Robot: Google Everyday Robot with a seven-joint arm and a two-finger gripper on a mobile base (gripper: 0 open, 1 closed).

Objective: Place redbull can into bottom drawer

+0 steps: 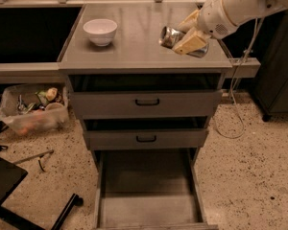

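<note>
In the upper right of the frame, the white arm's cream-fingered gripper [186, 34] is closed around a slim, shiny silver metal redbull can [171, 36], 1 finger above it and 1 below. The can hangs just above the right part of the flat grey metal bench [134, 47] and does not appear to rest on it. It is tilted, with its long axis running from upper left to lower right in the frame and its round end facing left. A small white bowl [100, 31] sits well apart from it, on the left part of the bench.

What matters for the next move is where the target lies from the gripper. The large grey metal bottom drawer [149, 207] is pulled out at the bottom centre of the frame, its flat floor bare. That puts it far below the gripper and somewhat to the left. Between them are 2 shallower grey drawers [146, 110] with black loop handles, both standing slightly out from the cabinet front.

My judgement is that the can must come forward past the bench edge and these 2 drawer fronts before it drops. The drawer's length runs up and down the frame, so a can laid along that line should fit easily.
</note>
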